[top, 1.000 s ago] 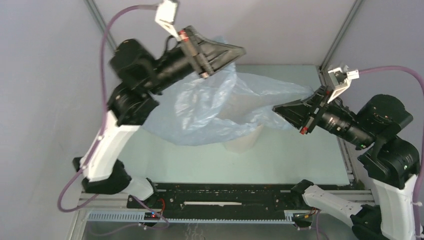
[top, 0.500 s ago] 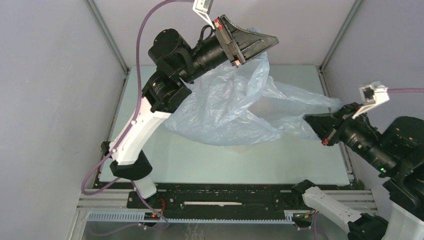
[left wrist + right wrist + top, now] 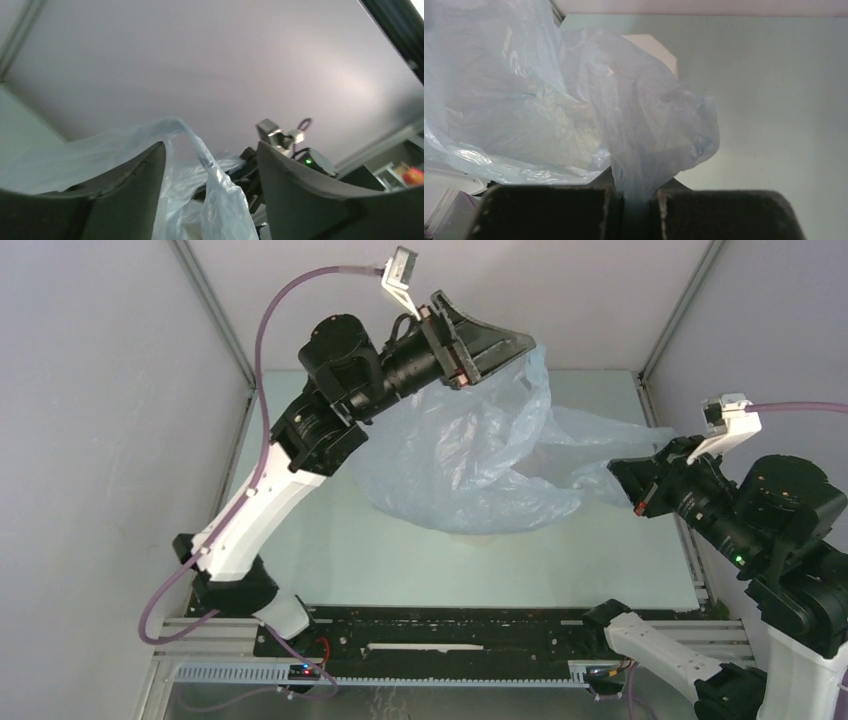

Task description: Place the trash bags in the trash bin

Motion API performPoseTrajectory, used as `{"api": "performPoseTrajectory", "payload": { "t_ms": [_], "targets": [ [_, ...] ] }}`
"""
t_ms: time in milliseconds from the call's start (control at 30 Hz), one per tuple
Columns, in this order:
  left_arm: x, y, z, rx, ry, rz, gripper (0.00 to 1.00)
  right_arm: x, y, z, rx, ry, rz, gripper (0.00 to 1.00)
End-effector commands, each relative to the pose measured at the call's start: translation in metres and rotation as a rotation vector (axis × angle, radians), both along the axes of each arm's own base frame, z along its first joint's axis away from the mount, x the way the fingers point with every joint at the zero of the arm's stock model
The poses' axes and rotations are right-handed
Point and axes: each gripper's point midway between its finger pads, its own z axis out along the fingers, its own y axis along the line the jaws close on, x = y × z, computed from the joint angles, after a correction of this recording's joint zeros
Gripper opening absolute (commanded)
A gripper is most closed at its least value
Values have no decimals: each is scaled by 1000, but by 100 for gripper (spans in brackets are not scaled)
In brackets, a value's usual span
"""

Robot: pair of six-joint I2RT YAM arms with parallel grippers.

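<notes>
The pale-blue translucent trash bag [image 3: 470,460] hangs spread in the air between my two arms. My left gripper [image 3: 500,343] is raised high at the back, with its jaws open. In the left wrist view, a strand of bag film [image 3: 220,200] runs loose between the left gripper's [image 3: 210,150] two dark fingers [image 3: 125,200]. My right gripper [image 3: 628,480] is shut on a bunched corner of the bag [image 3: 644,125], and the film is pinched in the right gripper's [image 3: 634,197] slot. The trash bin is covered by the bag in the top view. Its white rim [image 3: 656,47] shows through the film.
A pale green table mat [image 3: 600,560] lies under the bag. Grey walls and metal frame posts [image 3: 680,310] close in the back and sides. A black rail [image 3: 450,635] runs along the near edge. The right arm's wrist camera [image 3: 272,132] shows beyond the left fingers.
The left gripper carried its end of the bag to the right, then opened its jaws. The right gripper pulled its corner to the right and stayed shut.
</notes>
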Motion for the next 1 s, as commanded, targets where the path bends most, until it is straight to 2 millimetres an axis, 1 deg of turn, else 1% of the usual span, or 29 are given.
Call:
{"api": "performPoseTrajectory", "payload": {
  "t_ms": [0, 33, 133, 233, 300, 333, 367, 400, 433, 467, 500, 567, 633, 700, 733, 800, 867, 967],
  "targets": [
    [5, 55, -16, 74, -15, 152, 81, 12, -4, 1, 39, -16, -65, 0],
    [6, 69, -20, 102, -27, 191, 86, 16, -2, 0, 44, -9, -70, 0],
    [-2, 115, -22, 152, -42, 292, 99, 27, 2, -2, 46, 10, -80, 0],
    [-8, 157, -25, 188, -38, 383, 100, 33, 5, -1, 47, 14, -83, 0],
    [-12, 185, -31, 220, -24, 455, 100, 36, 6, -1, 46, 16, -86, 0],
    [-12, 199, -41, 251, 1, 505, 100, 37, 6, 0, 50, 16, -88, 0],
    [-13, 215, -59, 303, 49, 560, 100, 37, 6, 0, 55, 14, -87, 0],
    [-16, 233, -72, 329, 88, 619, 100, 38, 7, 0, 58, 13, -87, 0],
    [-18, 243, -89, 367, 123, 648, 100, 38, 8, 1, 62, 12, -86, 0],
    [-24, 248, -104, 394, 140, 646, 100, 40, 9, 0, 64, 14, -84, 0],
    [-32, 243, -119, 421, 151, 596, 100, 41, 10, 0, 67, 13, -81, 0],
    [-54, 227, -144, 439, 159, 445, 100, 43, 13, 1, 74, 10, -73, 0],
    [-74, 212, -165, 433, 180, 301, 100, 45, 15, 3, 79, 3, -66, 0],
    [-88, 199, -183, 415, 209, 193, 100, 47, 16, 5, 81, -1, -67, 0],
    [-90, 193, -194, 408, 234, 154, 100, 48, 15, 5, 79, 0, -71, 0],
    [-88, 182, -214, 405, 281, 106, 100, 49, 14, 5, 81, -3, -82, 0],
    [-76, 171, -231, 412, 310, 97, 100, 49, 13, 6, 86, -4, -85, 0],
    [-48, 151, -238, 428, 303, 96, 100, 48, 15, 6, 105, -2, -78, 0]
  ]
}}
